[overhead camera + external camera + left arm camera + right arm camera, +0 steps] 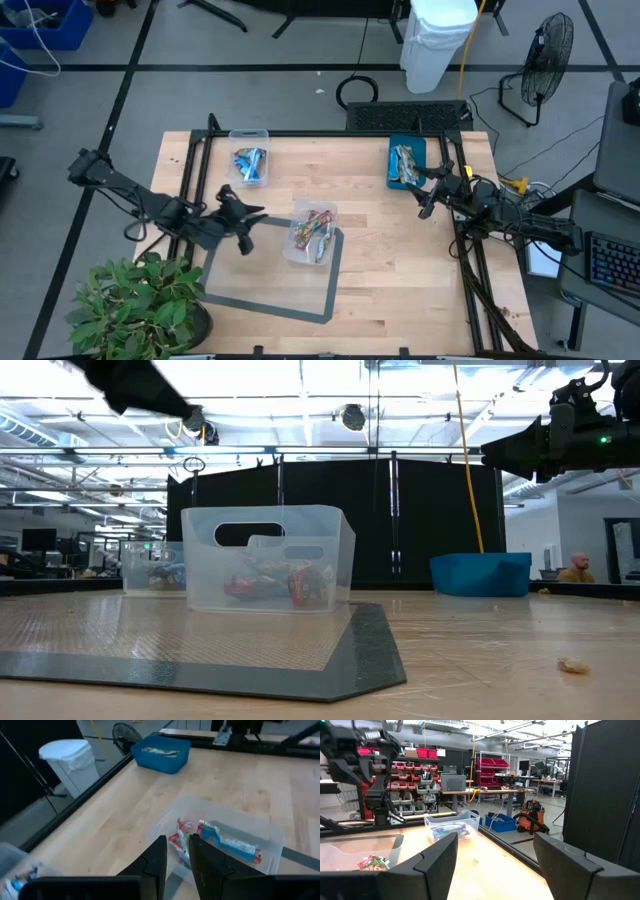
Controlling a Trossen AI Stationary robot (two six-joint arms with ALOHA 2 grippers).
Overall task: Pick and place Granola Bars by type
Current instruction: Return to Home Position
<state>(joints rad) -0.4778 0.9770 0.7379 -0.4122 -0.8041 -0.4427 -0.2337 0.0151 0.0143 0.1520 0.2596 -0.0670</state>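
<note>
On the desk (400,250), bars are seen sorted: red ones (312,232) in the middle tub (330,228), blue ones (250,163) in the far tub (265,135), tan ones (404,162) in the tray (420,145). The left hand (250,228), nearly closed and empty, is held beside the middle tub. The right hand (432,192) is opened wide near the tray.

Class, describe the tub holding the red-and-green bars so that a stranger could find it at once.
Start at the wooden table and find the dark grey mat near its front left. The clear tub stands on the mat's far right corner. Unlike the other clear tub and the blue tray at the back, it holds red-and-green bars.
</note>
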